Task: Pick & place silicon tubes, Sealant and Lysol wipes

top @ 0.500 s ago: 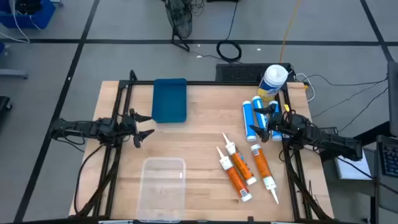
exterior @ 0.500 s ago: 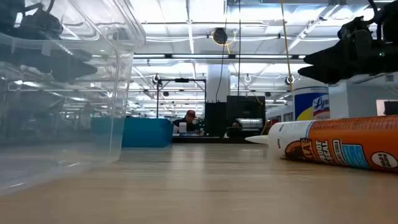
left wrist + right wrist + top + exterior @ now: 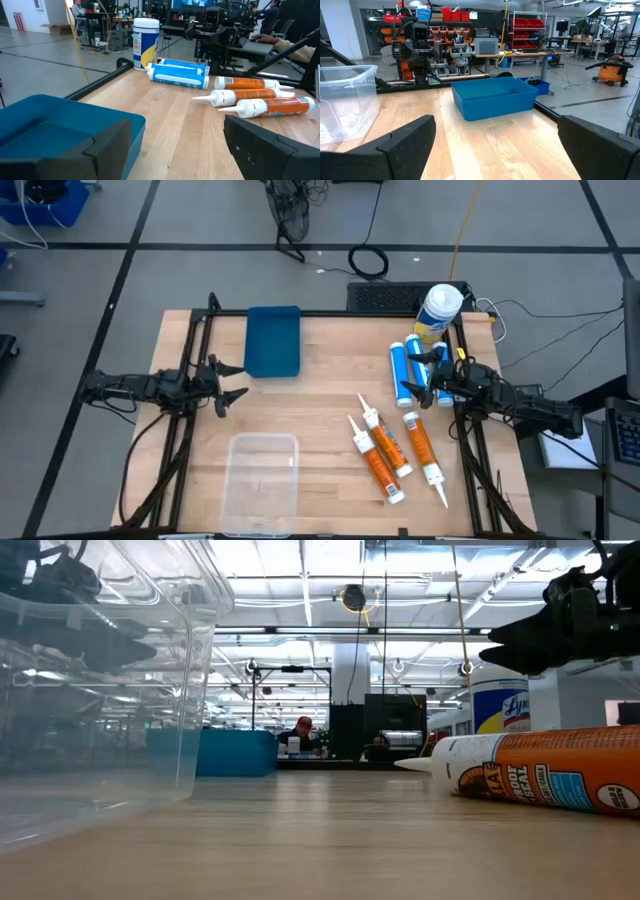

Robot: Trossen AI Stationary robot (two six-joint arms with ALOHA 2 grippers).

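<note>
The Lysol wipes canister (image 3: 440, 311) stands upright at the table's far right corner; it also shows in the left wrist view (image 3: 145, 43). Three slim blue tubes (image 3: 409, 369) lie on their sides just near of it. Three orange tubes with white nozzles (image 3: 393, 450) lie on the table at the near right; one fills the low view (image 3: 545, 778). My right gripper (image 3: 423, 375) is open above the blue tubes, touching nothing. My left gripper (image 3: 232, 381) is open and empty at the table's left side.
A blue bin (image 3: 272, 340) stands at the far middle-left. A clear plastic bin (image 3: 261, 483) stands at the near edge, left of the orange tubes. Black frame rails (image 3: 190, 420) run along the table's left and right sides. A person (image 3: 297, 736) sits beyond the table.
</note>
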